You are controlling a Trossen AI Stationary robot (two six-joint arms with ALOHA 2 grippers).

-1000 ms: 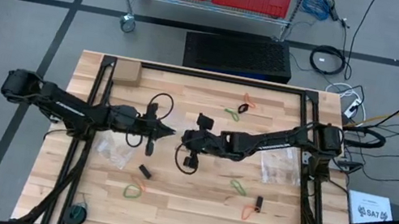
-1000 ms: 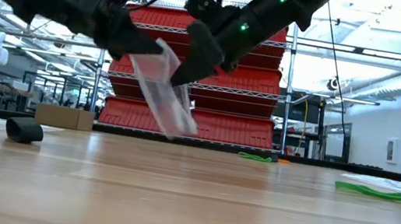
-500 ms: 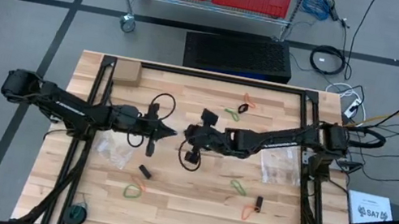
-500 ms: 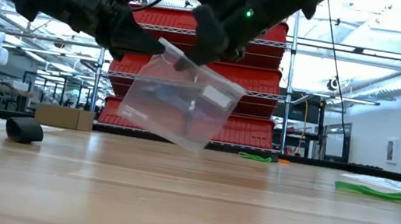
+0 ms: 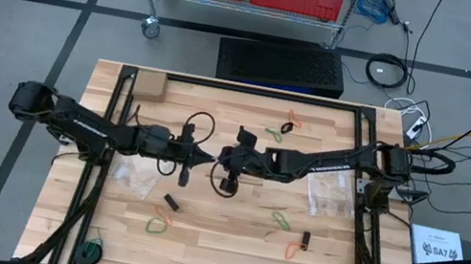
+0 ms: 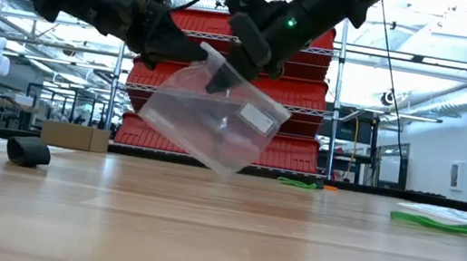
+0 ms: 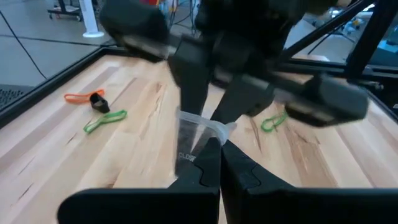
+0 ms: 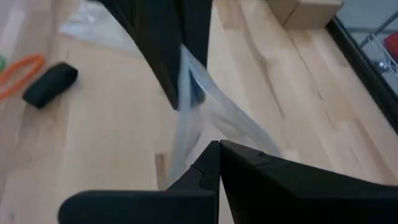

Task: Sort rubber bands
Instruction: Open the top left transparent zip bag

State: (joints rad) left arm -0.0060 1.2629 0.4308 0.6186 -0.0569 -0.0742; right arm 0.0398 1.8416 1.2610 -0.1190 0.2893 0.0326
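Two grippers meet mid-counter (image 5: 193, 261), holding one clear zip bag (image 6: 212, 123) in the air between them: left gripper (image 5: 202, 156) and right gripper (image 5: 221, 159), both w/ jaws clamped on the bag's top edge. Rubber bands (image 5: 280, 221) lie loose on the wood – green and orange ones far right, near right, near left. Nothing shows inside the bag, looks empty. Judged: sorting mostly still to do.
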